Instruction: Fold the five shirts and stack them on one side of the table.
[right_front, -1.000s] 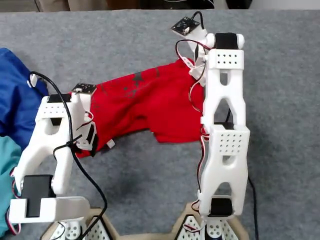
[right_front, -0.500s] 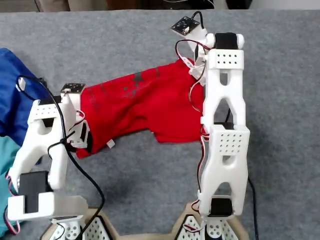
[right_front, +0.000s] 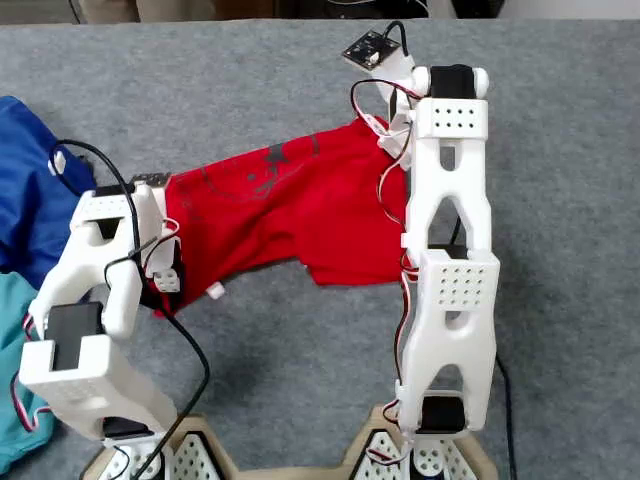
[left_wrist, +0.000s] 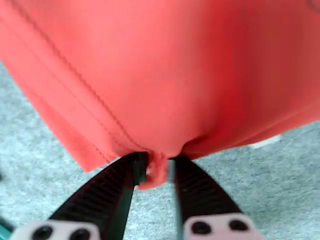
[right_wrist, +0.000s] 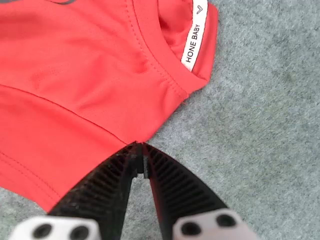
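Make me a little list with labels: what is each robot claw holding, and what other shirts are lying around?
Left claw: shut, pinching an edge of the crumpled red cloth shirt
Right claw: shut on that shirt's edge beside its collar
Other shirts: rumpled blue cloth shirt and teal cloth shirt, lying side by side
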